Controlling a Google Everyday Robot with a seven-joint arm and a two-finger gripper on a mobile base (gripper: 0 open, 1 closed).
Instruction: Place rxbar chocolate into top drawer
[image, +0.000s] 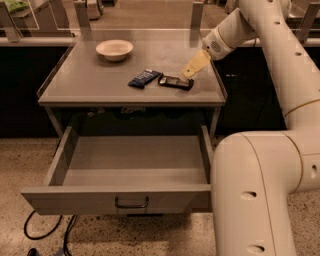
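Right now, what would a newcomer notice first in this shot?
The bulky white robot arm fills the right side, its tan gripper poised at the right end of the slim black-brown wrapped rxbar chocolate on the grey tabletop, beside a dark blue wrapped bar. Below, the wide grey-beige metal top drawer stands pulled open and empty.

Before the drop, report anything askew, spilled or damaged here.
Nothing stands out. The rxbar chocolate and a blue bar lie flat on the table, the bowl sits upright, the top drawer is pulled out squarely, and the pincer hangs over the rxbar.
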